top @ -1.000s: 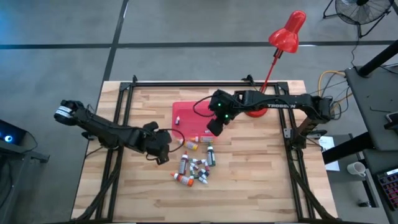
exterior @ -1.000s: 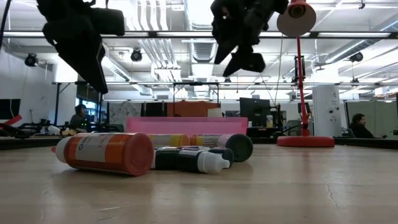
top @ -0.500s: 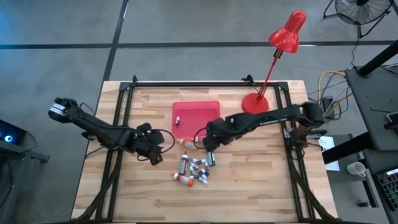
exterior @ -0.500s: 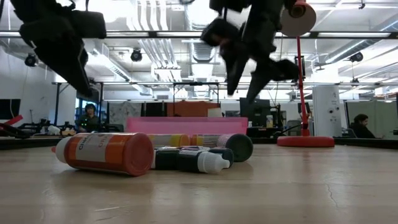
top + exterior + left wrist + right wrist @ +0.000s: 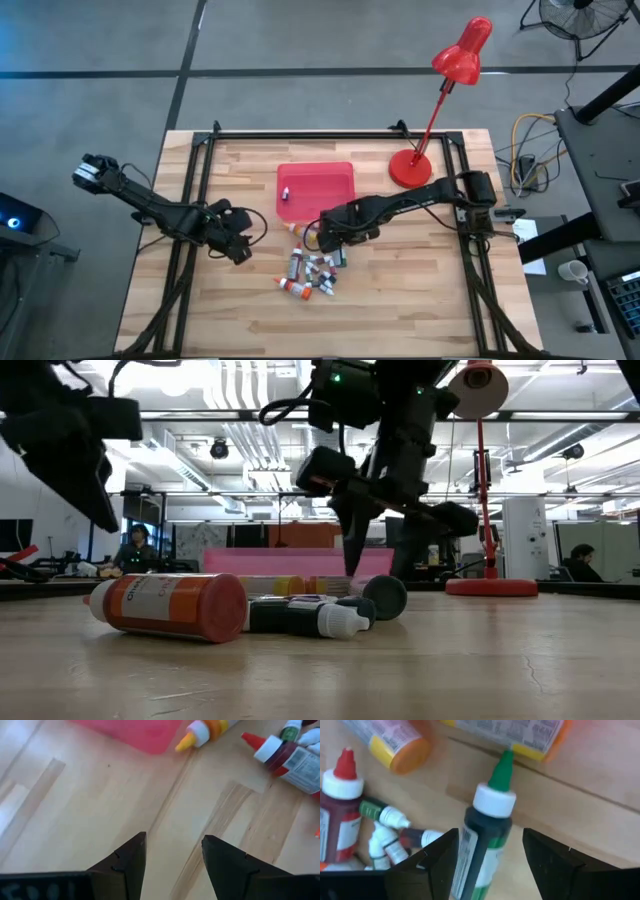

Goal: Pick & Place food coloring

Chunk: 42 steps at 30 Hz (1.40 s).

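The step in hand looks like the pick of one food coloring bottle by the right gripper (image 5: 335,237). To do it well, the gripper should come down so that its two fingers pass either side of the dark bottle with the green tip (image 5: 487,827), clear of the neighbours lying close by, and shut across the body rather than on the narrow cap, which would likely slip.

Nearest the front edge of the table lies the heap of food coloring bottles (image 5: 312,270), tumbled together on the wood; in the low view an orange bottle (image 5: 170,605) lies on its side at the front. Just behind it is the green-tipped bottle, lying flat, with the right gripper low over it. Its jaws stand wide apart, one on each side of the bottle's body in the wrist view, holding nothing; whether they touch the bottle cannot be told. Two yellow-and-orange bottles (image 5: 400,747) lie just beyond.

To the left, well apart from the heap, the left gripper (image 5: 172,855) waits above bare wood, jaws parted and empty.

Farther back sits the red tray (image 5: 330,180), with one small bottle (image 5: 286,192) in its left part.
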{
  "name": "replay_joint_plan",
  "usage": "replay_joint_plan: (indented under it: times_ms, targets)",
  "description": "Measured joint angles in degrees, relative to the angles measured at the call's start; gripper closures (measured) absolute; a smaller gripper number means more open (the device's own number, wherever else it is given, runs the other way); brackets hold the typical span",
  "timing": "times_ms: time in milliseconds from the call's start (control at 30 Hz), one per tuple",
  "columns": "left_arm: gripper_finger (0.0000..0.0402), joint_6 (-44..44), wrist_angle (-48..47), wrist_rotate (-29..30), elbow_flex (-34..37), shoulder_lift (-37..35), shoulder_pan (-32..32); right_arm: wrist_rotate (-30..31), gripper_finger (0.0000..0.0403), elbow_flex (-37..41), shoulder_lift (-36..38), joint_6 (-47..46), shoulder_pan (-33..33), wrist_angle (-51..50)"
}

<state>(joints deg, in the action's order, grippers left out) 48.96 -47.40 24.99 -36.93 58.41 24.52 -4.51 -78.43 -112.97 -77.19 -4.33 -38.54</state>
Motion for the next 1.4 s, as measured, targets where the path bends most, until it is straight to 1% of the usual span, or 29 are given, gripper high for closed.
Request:
replay_joint_plan:
  times_ms: [100, 267, 400, 500, 600, 800, 900, 967, 1067, 1200, 1233, 1300, 1333, 1400]
  targets:
    - [0.0236, 2.41, -0.10, 0.05, 1.93, -1.62, 0.80, 0.25, 0.0175, 0.00, -0.48, -0.02, 0.01, 1.74]
    - [0.0236, 4.96, 0.32, 0.18, 4.68, -3.70, 1.35, 3.20, 0.0160, -0.03, -3.33, 0.06, 0.17, 1.97]
    - [0.0236, 6.52, 0.30, 0.17, 6.23, -4.87, 1.42, 1.66, 0.0160, -0.13, -4.02, 0.67, 0.69, 2.35]
    - [0.0236, 6.97, 0.40, 0.22, 6.77, -5.29, 1.43, 3.09, 0.0169, -0.07, -3.64, 2.36, 0.54, 2.14]
    - [0.0236, 7.03, 0.83, 0.49, 7.12, -5.29, 1.43, 3.19, 0.0187, -0.04, -3.26, 4.02, 0.60, 1.21]
    - [0.0236, 7.04, 1.45, 1.84, 7.30, -5.29, 1.43, 2.88, 0.0250, 0.00, -3.13, 7.55, 0.65, -1.91]
    - [0.0236, 7.03, 1.57, 2.40, 7.30, -5.29, 1.43, 1.01, 0.0274, 0.09, -2.51, 9.30, 0.67, -1.65]
    - [0.0236, 7.03, 1.73, 2.69, 7.30, -5.28, 1.43, -0.61, 0.0274, 0.11, -1.53, 11.35, 0.62, -0.84]
    - [0.0236, 7.03, 2.12, 3.21, 7.30, -5.27, 1.43, -2.28, 0.0273, 0.11, 1.24, 16.85, 0.58, 0.01]
    - [0.0236, 6.61, 3.38, 3.69, 7.30, -5.27, 1.43, -2.82, 0.0254, 0.09, 6.43, 21.51, 0.59, 1.12]
    - [0.0236, 6.45, 3.66, 3.69, 7.30, -5.27, 1.43, -1.65, 0.0252, 0.09, 8.09, 22.26, 0.65, 1.71]
    - [0.0236, 6.42, 4.23, 3.70, 7.30, -5.27, 1.43, 4.34, 0.0253, 0.08, 11.33, 23.03, 0.70, 2.48]
    - [0.0236, 6.44, 4.51, 3.69, 7.30, -5.25, 1.43, 8.31, 0.0255, 0.07, 13.10, 23.35, 0.85, 2.83]
    - [0.0236, 6.44, 5.18, 3.73, 7.30, -5.27, 1.43, 18.39, 0.0261, 0.04, 15.71, 23.83, 0.98, 3.65]
